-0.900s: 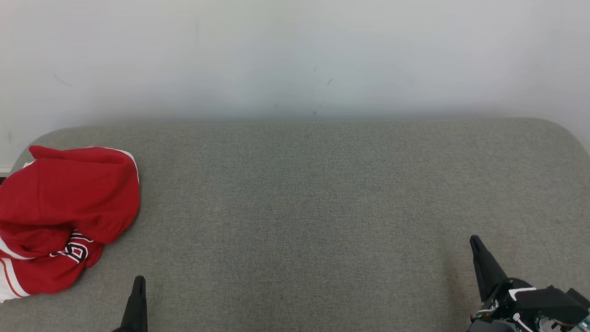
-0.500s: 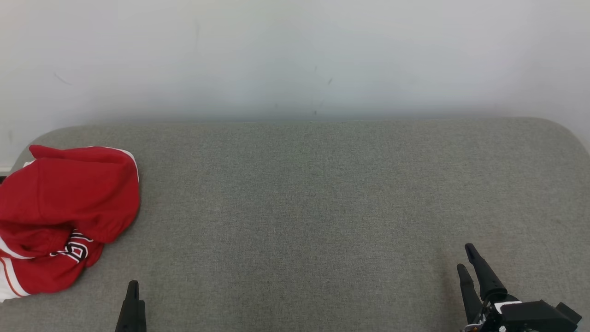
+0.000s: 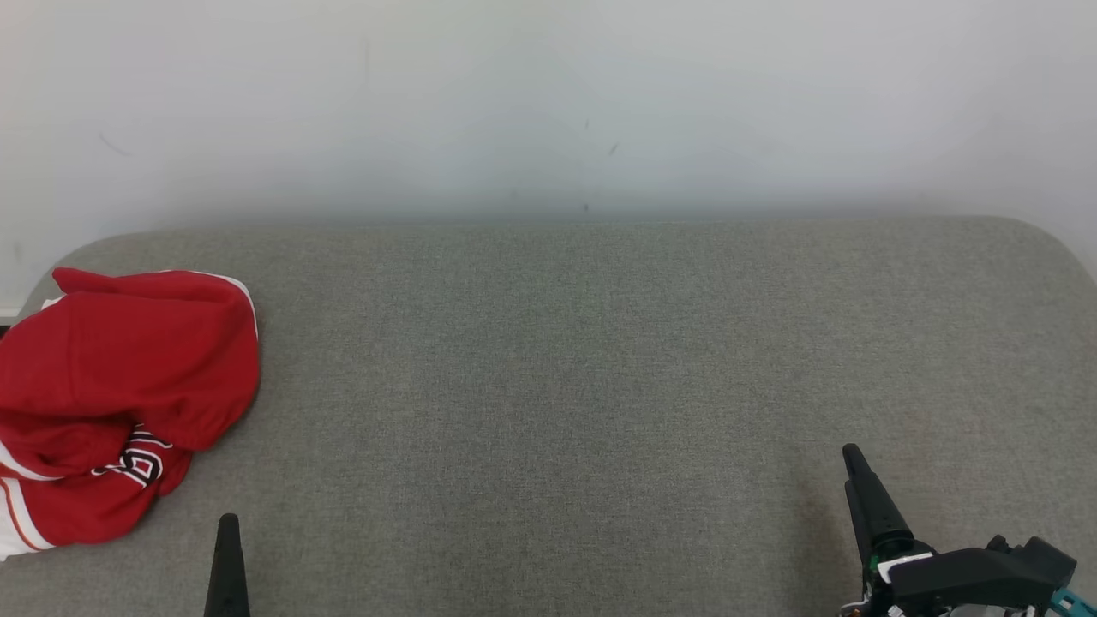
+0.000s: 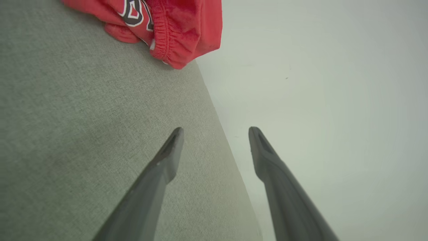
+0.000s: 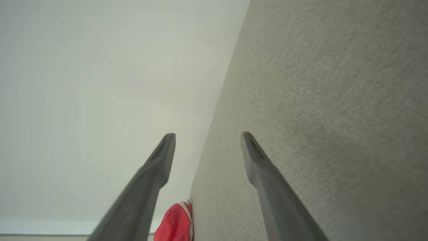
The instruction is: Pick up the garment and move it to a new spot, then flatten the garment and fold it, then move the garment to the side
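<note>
The garment (image 3: 120,403) is a crumpled red top with white trim and a black-and-white emblem, bunched at the far left of the grey fabric surface (image 3: 557,368). My left gripper (image 3: 228,536) sits low at the front, just right of the garment and apart from it. In the left wrist view its jaws (image 4: 215,134) stand open and empty, with the garment (image 4: 167,23) ahead. My right gripper (image 3: 857,480) is at the front right, far from the garment. It (image 5: 207,139) is open and empty, with a bit of the garment (image 5: 175,221) far off.
A plain white wall (image 3: 548,103) rises right behind the surface's far edge. The surface has rounded far corners, and the garment hangs slightly over its left edge. The wide grey middle lies between the two grippers.
Both grippers have shifted a little to the left near the front edge, and the right wrist has turned. The garment has not moved.
</note>
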Tool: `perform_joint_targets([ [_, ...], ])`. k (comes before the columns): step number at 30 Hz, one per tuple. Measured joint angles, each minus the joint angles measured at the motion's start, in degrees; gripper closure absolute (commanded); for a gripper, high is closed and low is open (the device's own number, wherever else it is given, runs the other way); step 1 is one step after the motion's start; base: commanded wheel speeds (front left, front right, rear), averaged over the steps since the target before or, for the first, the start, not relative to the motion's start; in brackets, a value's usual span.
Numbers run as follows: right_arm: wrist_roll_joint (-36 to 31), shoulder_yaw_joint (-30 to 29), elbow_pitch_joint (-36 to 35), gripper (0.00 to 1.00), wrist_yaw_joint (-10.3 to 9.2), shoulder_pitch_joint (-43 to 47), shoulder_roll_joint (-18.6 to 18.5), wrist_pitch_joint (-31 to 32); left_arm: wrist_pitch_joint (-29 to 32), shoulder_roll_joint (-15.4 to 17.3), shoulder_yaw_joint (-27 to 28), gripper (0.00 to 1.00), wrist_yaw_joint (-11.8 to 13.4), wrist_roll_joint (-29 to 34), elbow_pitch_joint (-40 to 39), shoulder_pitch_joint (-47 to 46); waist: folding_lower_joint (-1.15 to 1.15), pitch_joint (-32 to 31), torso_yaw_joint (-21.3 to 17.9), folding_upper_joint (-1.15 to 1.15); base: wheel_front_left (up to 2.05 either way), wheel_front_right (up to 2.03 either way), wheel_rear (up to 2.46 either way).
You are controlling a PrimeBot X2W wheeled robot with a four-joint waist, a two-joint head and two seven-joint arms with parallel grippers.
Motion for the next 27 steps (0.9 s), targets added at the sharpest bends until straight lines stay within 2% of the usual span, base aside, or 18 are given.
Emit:
perform_joint_targets([
  [9,-9.79,2.40,-0.91,0.00,0.00,0.19,-0.01,-2.65,-1.42,0.00,-0.48,0.00,1.21,11.85,-1.16,0.01,0.00,0.12,-0.02,0.00,0.00,0.00,0.00],
  [20,-22.41,4.72,-1.24,0.00,0.00,0.38,-0.02,-5.60,-2.80,0.05,-2.43,0.00,1.22,25.71,-1.77,0.04,0.00,0.29,-0.10,0.00,0.00,0.00,0.00],
  [27,-30.69,5.88,-0.82,0.00,0.00,0.76,-0.03,-7.47,-3.65,0.55,-3.82,0.00,1.23,32.29,-1.57,0.04,0.00,0.38,-0.16,0.00,0.00,0.00,0.00],
])
